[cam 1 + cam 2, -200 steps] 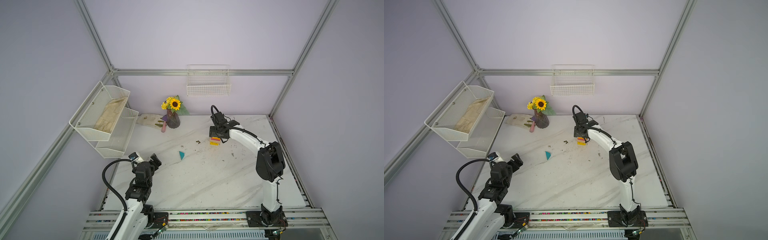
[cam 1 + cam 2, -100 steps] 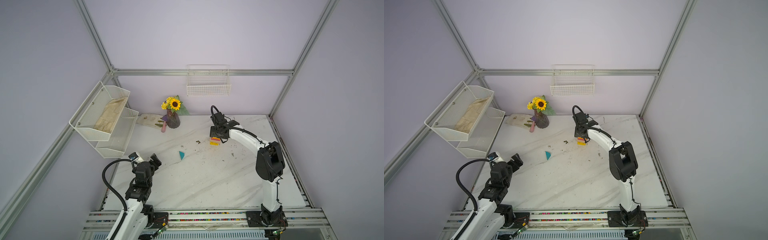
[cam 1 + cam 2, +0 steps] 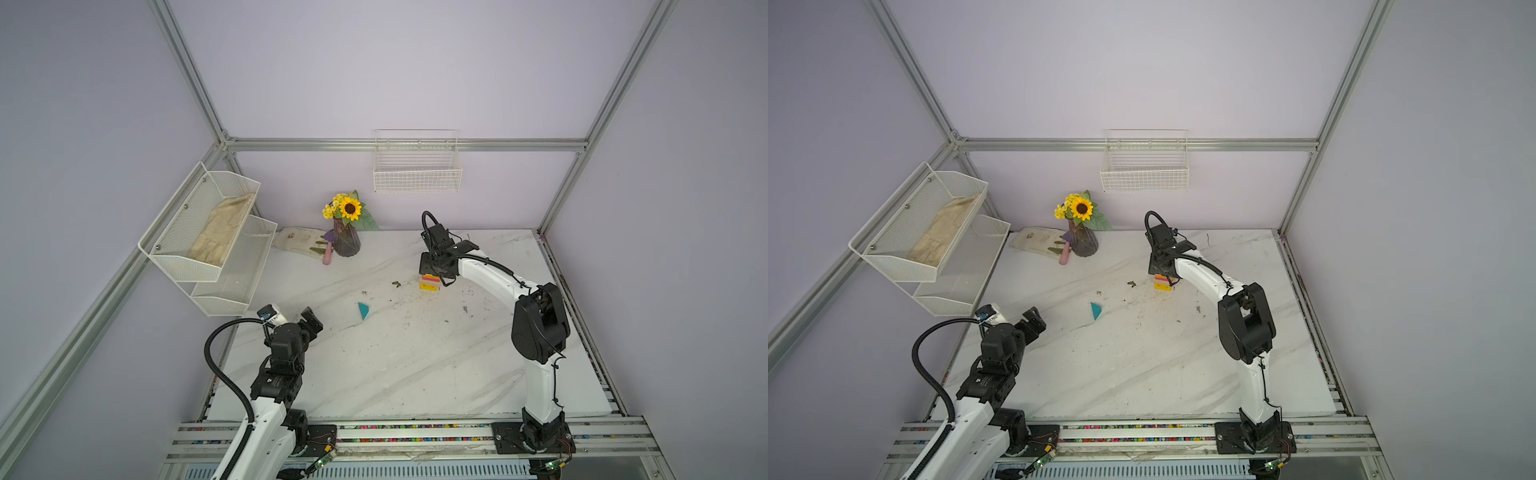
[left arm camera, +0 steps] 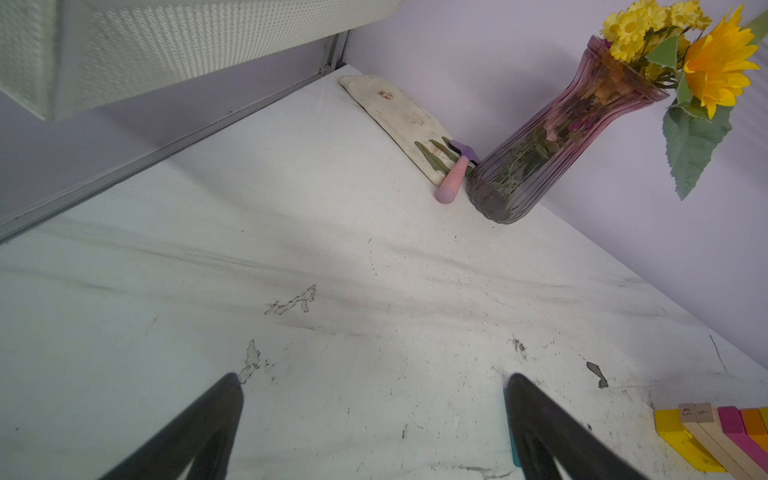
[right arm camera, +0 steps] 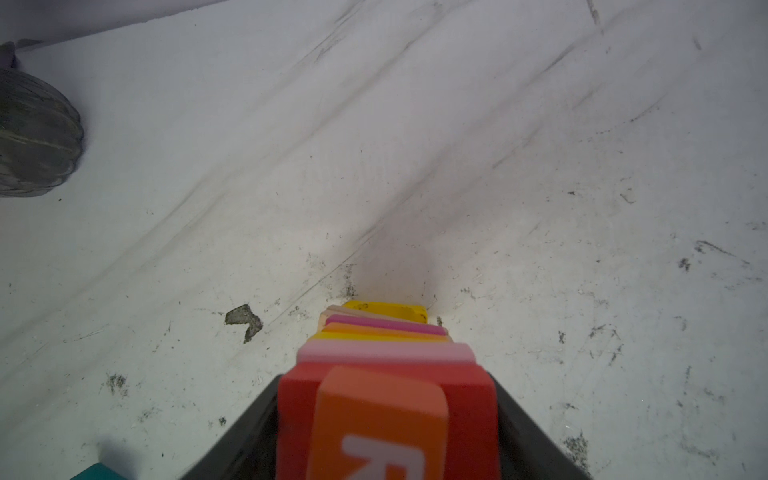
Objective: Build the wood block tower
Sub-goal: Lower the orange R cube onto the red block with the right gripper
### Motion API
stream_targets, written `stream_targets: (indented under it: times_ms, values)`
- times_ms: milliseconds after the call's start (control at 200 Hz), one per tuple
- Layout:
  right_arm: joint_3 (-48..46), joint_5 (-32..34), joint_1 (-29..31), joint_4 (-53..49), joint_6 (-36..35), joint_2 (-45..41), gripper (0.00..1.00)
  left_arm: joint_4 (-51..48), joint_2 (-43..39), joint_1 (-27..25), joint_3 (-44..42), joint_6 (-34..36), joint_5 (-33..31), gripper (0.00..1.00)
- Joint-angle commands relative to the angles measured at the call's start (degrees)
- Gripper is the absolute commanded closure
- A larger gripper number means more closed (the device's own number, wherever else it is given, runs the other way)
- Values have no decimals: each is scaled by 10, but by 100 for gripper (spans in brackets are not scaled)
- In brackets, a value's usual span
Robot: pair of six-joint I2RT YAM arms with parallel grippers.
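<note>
Our right gripper point(image 3: 433, 268) clamps the tower's point(image 3: 429, 283) red block point(image 5: 469, 399), toward the table's point(image 3: 415, 365) back — a crooked release could topple it. Left gripper point(image 4: 374, 379) gapes, empty — teal triangle point(image 3: 363, 310) lies mid-table.

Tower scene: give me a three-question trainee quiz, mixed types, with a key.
1. True or false: the teal triangle sits on the tower.
2. The jaws of the right gripper flank which block? A yellow, B red, C pink.
3. Fill in: the left gripper is ___ and holds nothing.
Key: 1 false, it lies on the table, apart from the tower. 2 B, the red block. 3 open.
</note>
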Motion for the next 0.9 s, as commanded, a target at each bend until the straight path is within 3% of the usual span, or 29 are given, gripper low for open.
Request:
stream_targets:
  times_ms: [0, 435, 600, 720, 895]
  values:
    - [11, -1, -2, -11, 8, 5, 30, 25, -2, 4, -21, 8, 3, 3]
    - [11, -4, -1, -12, 13, 5, 30, 26, -2, 4, -21, 8, 3, 3]
    - [0, 3, -1, -9, 11, -16, 19, 30, -1, 4, -22, 9, 11, 1]
    - [-16, 16, -1, -7, 4, -53, 11, 57, 10, 3, -15, 50, 114, 5]
    - [-64, 50, 0, 5, 1, -144, 3, 56, 24, 2, -1, -16, 217, 0]
